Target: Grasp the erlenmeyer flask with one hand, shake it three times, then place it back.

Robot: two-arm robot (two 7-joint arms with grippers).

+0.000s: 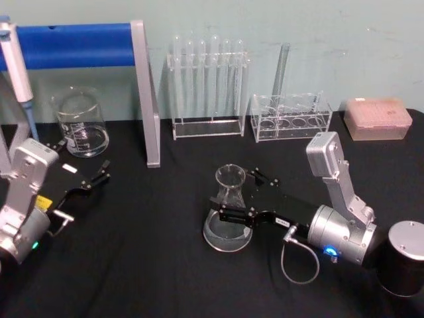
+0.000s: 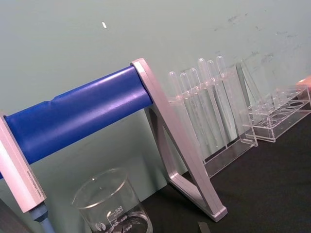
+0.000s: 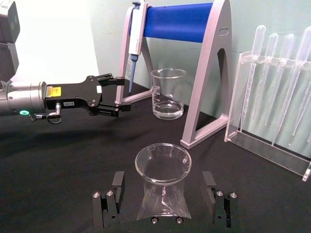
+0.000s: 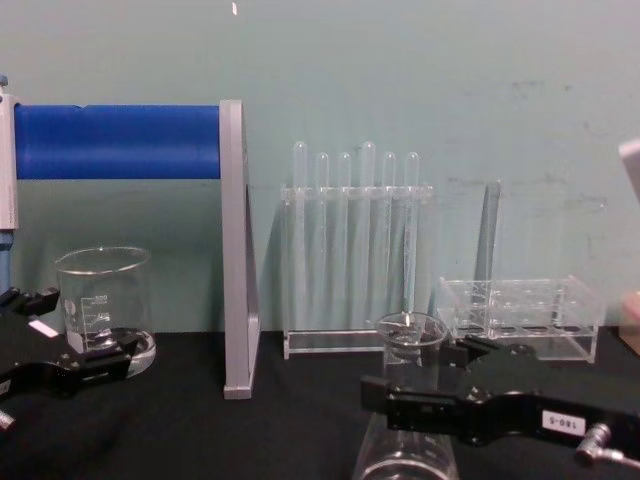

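The erlenmeyer flask [image 1: 230, 192] stands upright on the black table [image 1: 146, 265], at lower centre of the head view. The right gripper [image 1: 237, 195] reaches in from the lower right. Its jaws are spread and straddle the flask, one on each side, without touching the glass. The left gripper [image 1: 96, 177] is at the left edge with its jaws spread, near the graduated beaker [image 1: 81, 126].

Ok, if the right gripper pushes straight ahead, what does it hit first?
The flask: its neck stands between the right gripper's open fingers, touching neither, so the palm would likely meet the glass.
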